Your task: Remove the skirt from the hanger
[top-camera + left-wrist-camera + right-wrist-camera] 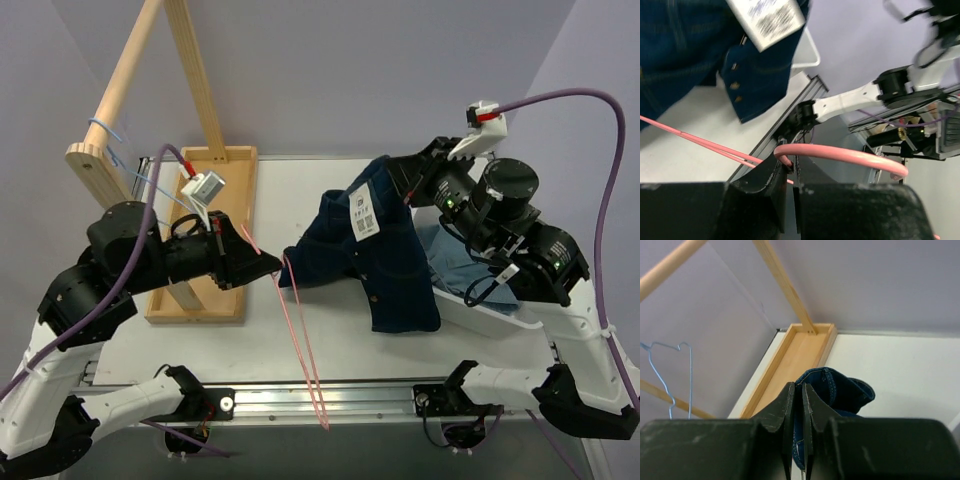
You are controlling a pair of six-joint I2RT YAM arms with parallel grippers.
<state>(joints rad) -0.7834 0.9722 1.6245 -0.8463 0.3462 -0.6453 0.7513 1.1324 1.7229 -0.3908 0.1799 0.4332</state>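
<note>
The dark blue denim skirt [385,262], with a white tag and a row of buttons, hangs in the air over the table's middle. My right gripper [400,176] is shut on its top edge; the wrist view shows denim [840,390] pinched between the fingertips. My left gripper [274,264] is shut on the pink hanger [300,335], whose hook [840,154] curves out from between the fingers. The hanger's thin pink bars run down toward the table's near edge, left of the skirt. The skirt's left corner touches the hanger near my left gripper. The skirt also shows in the left wrist view [695,45].
A wooden rack with a tray base [215,230] and slanted poles stands at the left back, with a blue wire hanger [105,135] on its rail. A white bin [480,310] holding light blue cloth sits at the right under the right arm.
</note>
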